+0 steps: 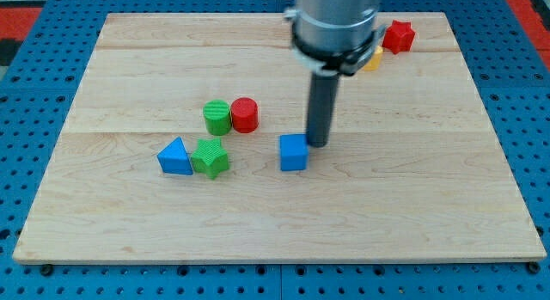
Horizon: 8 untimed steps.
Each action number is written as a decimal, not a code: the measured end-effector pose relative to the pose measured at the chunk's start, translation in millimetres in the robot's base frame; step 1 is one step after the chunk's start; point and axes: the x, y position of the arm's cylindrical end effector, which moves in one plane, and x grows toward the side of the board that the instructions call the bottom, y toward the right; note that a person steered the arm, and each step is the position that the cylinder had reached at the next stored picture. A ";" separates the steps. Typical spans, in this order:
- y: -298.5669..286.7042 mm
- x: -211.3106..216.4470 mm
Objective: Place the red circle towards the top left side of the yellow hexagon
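Observation:
The red circle point(245, 114) stands left of the board's middle, touching a green circle point(217, 117) on its left. The yellow hexagon point(372, 58) is near the view's top right, mostly hidden behind the arm's grey body; only a yellow edge shows. My tip point(317, 144) rests on the board just right of a blue cube point(293, 152), close to it or touching. The tip is well to the right of the red circle and below the yellow hexagon.
A red star-like block point(398, 35) sits right of the yellow hexagon at the top right. A blue triangle point(175, 156) and a green block point(210, 157) lie side by side at lower left. The wooden board point(275, 231) ends in blue pegboard all around.

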 end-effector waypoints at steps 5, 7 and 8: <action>-51.6 -43.4; -30.2 -86.8; -40.2 -112.1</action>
